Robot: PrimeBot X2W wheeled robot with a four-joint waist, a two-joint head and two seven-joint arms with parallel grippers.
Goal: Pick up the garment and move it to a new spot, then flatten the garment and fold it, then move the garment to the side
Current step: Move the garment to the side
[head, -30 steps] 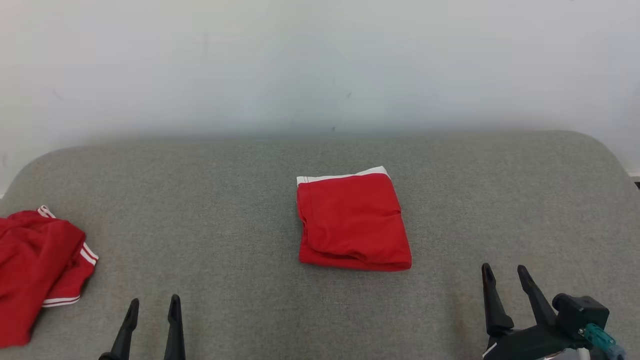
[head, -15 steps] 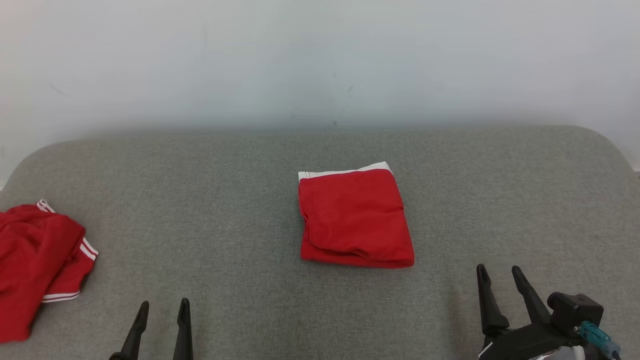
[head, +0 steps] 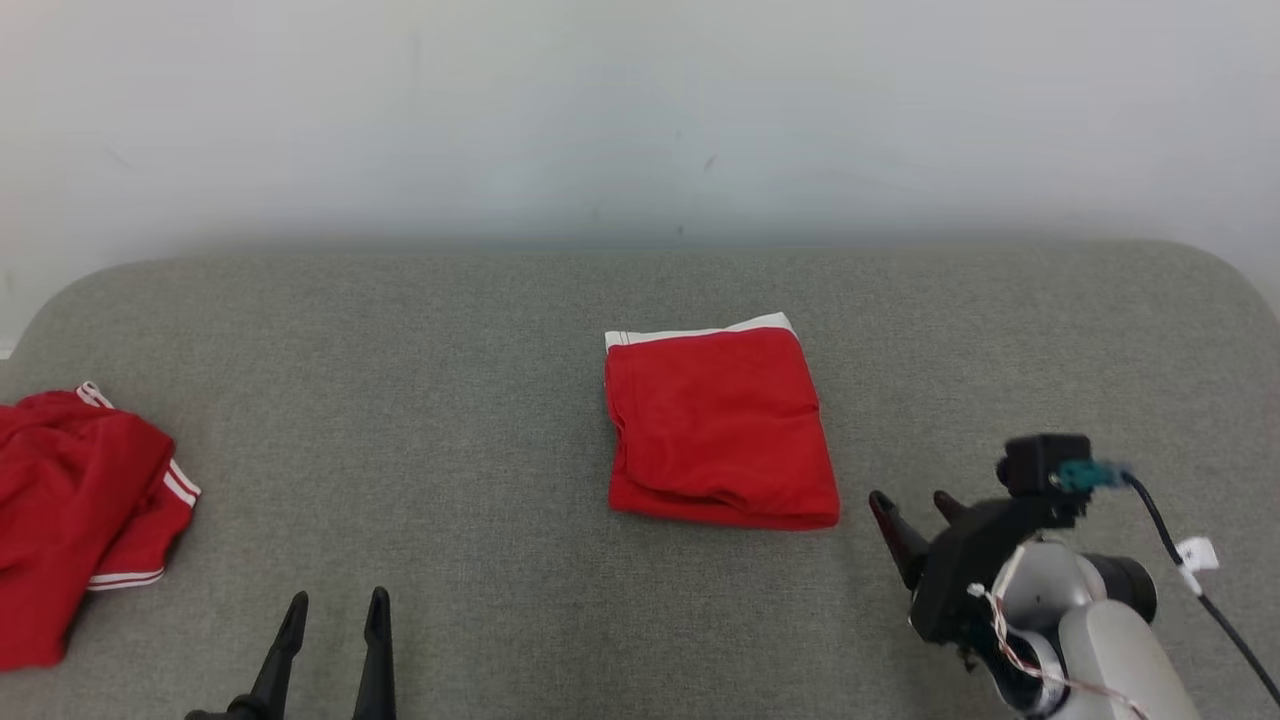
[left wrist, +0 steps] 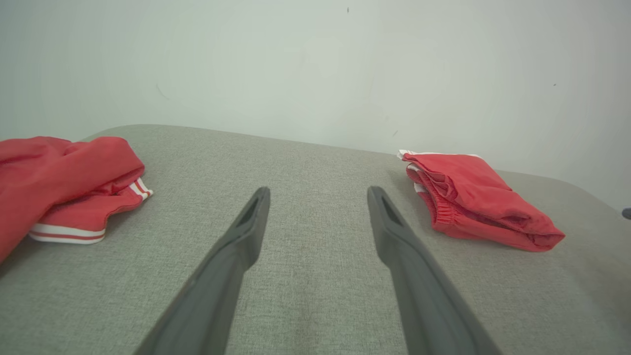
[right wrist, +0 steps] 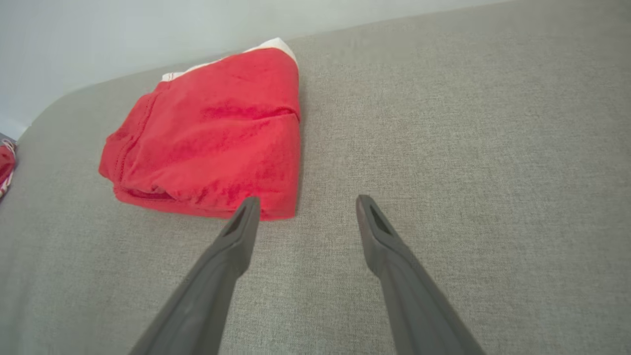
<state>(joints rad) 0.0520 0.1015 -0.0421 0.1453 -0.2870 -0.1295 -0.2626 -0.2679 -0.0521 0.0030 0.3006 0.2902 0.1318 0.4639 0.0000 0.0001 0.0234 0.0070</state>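
**At the near right edge, the right gripper turns toward the folded garment**

Along the near edge of the grey cushion (head: pixel 450 400), the left gripper (head: pixel 339 597) sits low toward the near left corner much as it did a second ago. Its fingers point away from the robot, spread wide, with bare fabric between them. Near the right end of that edge, the right gripper (head: pixel 910 500) has changed most. A second ago its fingers stood upright. Now the wrist has moved forward and rolled, and the tips lean left toward the garment's near right corner. Its jaws are fully apart and hold nothing. In the right wrist view one fingertip sits just at that corner, though whether it touches cannot be told.

Farther in, the folded garment (head: pixel 720 420) lies in the middle of the cushion, a compact red bundle with a white band along its far side. Its slight rise in the head view comes from the camera shifting, not the cloth. A loose red garment (head: pixel 70 500) lies at the left edge, well apart. Beyond the far edge is the pale wall (head: pixel 640 120).

The folding looks finished, so the turn reads as the approach for moving the bundle aside.
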